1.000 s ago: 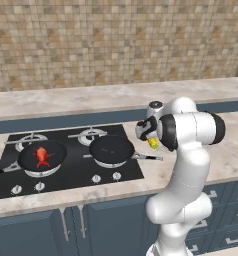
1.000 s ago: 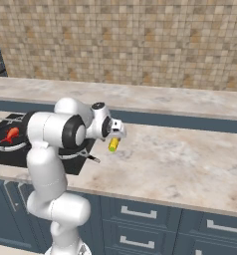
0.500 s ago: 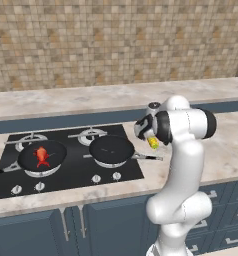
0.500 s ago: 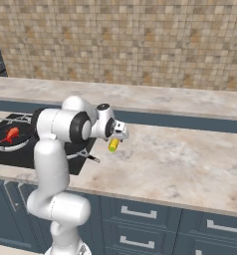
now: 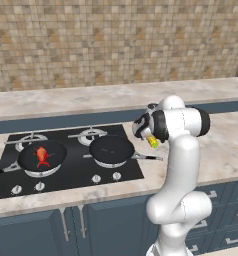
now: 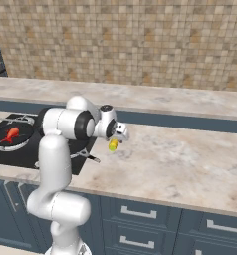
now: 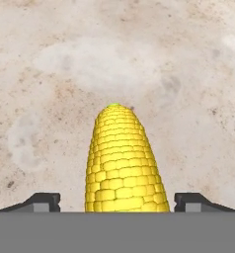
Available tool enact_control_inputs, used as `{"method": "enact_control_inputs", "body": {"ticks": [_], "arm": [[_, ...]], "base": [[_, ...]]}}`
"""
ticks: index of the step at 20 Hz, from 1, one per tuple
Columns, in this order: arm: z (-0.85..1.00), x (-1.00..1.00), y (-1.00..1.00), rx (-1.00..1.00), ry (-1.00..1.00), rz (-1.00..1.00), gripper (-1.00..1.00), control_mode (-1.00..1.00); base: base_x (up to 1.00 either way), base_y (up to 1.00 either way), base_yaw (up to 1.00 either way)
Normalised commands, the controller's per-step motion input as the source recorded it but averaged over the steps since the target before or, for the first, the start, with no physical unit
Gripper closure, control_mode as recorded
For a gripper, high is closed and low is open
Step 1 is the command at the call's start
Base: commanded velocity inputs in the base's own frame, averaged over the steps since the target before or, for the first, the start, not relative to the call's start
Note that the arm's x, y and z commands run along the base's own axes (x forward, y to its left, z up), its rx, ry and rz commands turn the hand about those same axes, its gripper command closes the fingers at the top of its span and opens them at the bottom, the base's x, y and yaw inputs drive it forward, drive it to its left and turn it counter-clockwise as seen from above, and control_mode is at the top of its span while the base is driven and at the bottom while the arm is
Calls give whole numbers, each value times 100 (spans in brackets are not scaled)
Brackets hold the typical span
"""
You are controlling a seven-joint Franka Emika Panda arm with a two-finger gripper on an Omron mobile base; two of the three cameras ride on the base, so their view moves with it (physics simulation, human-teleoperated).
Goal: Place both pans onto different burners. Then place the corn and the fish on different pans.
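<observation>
Two-finger gripper [image 7: 117, 200] has dropped onto small yellow corn cob [image 7: 123, 163], jaws open w/ gaps either side at 3 & 9 o'clock, starting to close; grasp likely next.

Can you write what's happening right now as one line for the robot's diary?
tool: open astride corn | corn: on counter | fish: in left pan | right pan: empty

No readable text, labels, brands or numbers on anything in these views
</observation>
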Motion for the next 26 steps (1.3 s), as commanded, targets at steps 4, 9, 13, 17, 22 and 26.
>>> {"method": "enact_control_inputs", "body": {"ticks": [4, 9, 13, 17, 22, 26], "arm": [[-9, 3, 0, 4, 0, -6, 100, -100], [0, 4, 0, 4, 0, -5, 100, -100], [40, -1, 4, 0, -2, -1, 100, -100], [59, -4, 22, 0, -3, 0, 100, -100], [53, -4, 34, 8, 0, 0, 100, -100], [51, -25, 44, 14, 0, 0, 100, -100]], "base": [[0, 0, 0], [0, 0, 0], [0, 0, 0], [0, 0, 0], [0, 0, 0], [0, 0, 0]]}}
